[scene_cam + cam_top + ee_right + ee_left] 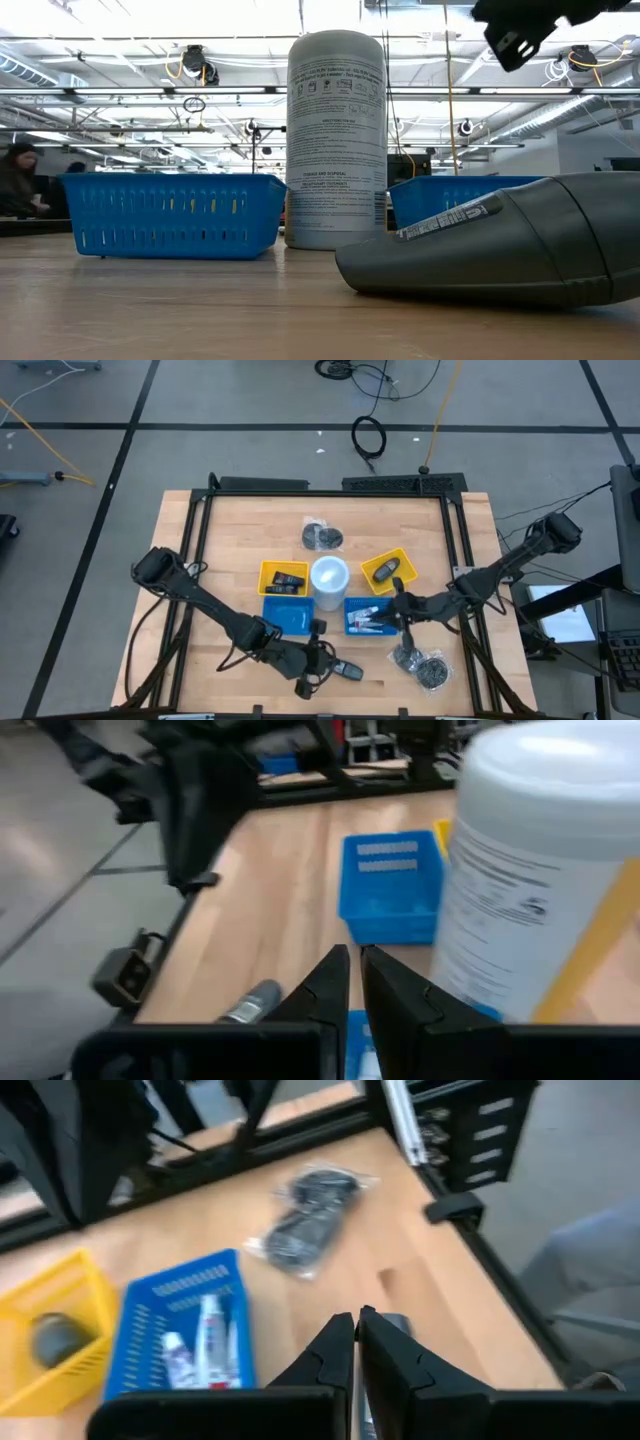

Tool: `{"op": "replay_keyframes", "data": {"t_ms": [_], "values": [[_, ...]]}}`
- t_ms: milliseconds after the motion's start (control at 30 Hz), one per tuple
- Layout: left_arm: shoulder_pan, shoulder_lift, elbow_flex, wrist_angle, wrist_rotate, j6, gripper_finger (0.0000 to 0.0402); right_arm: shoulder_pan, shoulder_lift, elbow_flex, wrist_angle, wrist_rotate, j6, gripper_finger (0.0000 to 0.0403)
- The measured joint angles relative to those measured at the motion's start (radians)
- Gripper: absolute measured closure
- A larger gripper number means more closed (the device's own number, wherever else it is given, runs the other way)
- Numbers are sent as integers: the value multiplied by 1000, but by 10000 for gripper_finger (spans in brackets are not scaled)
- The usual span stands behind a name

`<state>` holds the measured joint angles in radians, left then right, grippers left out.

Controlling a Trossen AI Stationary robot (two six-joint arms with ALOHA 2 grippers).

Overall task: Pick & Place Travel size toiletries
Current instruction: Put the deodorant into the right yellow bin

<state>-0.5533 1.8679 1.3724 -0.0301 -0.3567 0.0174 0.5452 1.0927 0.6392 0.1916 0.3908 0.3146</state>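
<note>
The travel size toiletries are small white tubes lying in the right blue basket; the left wrist view shows them too. My right gripper is shut and hovers over that basket's right end. A silvery tube end shows beside one of its fingers; I cannot tell whether they touch. My left gripper is shut near the table's near edge, just left of a dark grey bottle that lies flat on the wood.
A tall white wipes canister stands between the two blue baskets, the left one holding nothing I can see. Two yellow bins hold dark items. Clear bags of grey bits lie far and near right. The dark grey bottle fills the low view's right.
</note>
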Motion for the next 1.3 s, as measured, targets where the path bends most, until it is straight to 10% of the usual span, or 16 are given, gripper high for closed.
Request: {"op": "replay_keyframes", "data": {"t_ms": [600, 1300], "values": [[19, 172, -1, 52, 128, -85, 166, 59, 97, -1, 96, -1, -39, 368], [64, 324, -1, 134, 174, -125, 151, 59, 120, -1, 133, -1, -47, 366]]}}
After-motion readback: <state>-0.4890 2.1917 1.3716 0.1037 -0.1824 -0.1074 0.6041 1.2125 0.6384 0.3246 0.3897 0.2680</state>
